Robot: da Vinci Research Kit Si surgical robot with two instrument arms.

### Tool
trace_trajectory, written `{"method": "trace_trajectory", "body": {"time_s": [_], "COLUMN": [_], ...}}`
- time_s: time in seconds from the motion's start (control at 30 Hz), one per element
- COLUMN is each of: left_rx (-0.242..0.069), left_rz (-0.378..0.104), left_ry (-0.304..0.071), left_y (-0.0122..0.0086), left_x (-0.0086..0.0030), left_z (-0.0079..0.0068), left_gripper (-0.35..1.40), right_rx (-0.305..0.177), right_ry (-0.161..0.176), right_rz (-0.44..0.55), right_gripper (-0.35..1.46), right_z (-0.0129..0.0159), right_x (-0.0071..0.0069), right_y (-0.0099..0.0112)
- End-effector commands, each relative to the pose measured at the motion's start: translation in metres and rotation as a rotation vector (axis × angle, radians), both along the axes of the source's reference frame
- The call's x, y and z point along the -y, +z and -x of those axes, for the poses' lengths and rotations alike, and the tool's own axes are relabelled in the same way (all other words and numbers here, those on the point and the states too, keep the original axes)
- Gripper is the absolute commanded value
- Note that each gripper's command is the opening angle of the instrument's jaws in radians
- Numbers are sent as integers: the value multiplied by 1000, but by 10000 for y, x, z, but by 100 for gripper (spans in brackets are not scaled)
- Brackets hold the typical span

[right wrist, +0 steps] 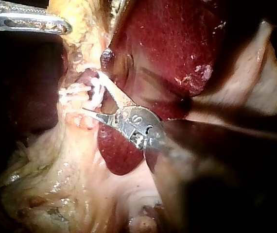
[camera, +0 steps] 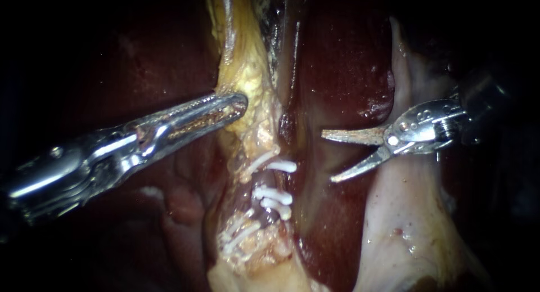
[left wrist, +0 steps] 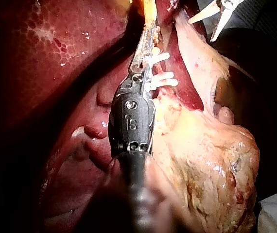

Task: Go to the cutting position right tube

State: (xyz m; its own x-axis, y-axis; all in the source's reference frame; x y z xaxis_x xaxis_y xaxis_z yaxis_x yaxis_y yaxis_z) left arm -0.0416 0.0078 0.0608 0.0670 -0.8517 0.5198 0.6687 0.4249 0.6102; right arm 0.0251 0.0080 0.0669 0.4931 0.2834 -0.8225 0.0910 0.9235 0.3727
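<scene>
Now: blades spread just right of the clipped tube

At the middle of the endoscope view the tube [camera: 265,180] runs up and down within a yellow fatty strand [camera: 250,72]. White clips [camera: 274,195] cross it: two higher, side by side, a pair below them, and more lower down. I cannot tell a right tube from a left one among them.

My right tool [camera: 329,157] comes in from the right with its two blades spread. The tips point at the clips, near them but apart, over dark red liver [camera: 343,61]. In the right wrist view the blades overlap the clips, and I cannot tell whether they touch.

My left tool [camera: 239,103] has its jaws pressed together on the fatty strand, above the clips. Pale tissue [camera: 399,224] lies below the right tool.
</scene>
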Motion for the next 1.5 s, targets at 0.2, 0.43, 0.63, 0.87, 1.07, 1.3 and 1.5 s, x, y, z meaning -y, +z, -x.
{"method": "trace_trajectory", "body": {"time_s": [0.2,0.43,0.63,0.87,1.07,1.3,1.5], "left_rx": [4,17,24,30,35,34,34], "left_rz": [-4,5,15,19,20,19,19], "left_ry": [4,-26,-48,-57,-58,-59,-59], "left_y": [-7,-49,-75,-89,-93,-95,-95], "left_x": [-2,-22,-24,-21,-23,-22,-22], "left_z": [-6,-49,-76,-77,-80,-80,-80], "left_gripper": [-35,-35,-35,-35,-35,-35,-35], "right_rx": [-10,5,56,93,105,104,101], "right_ry": [-16,-20,-20,-9,-5,-19,-36], "right_rz": [-1,-194,-333,-452,-488,-501,-510], "right_gripper": [144,144,144,142,141,141,139], "right_z": [0,-19,-45,-55,-62,-69,-87], "right_x": [5,41,67,81,82,84,89], "right_y": [3,29,64,97,107,114,119]}}
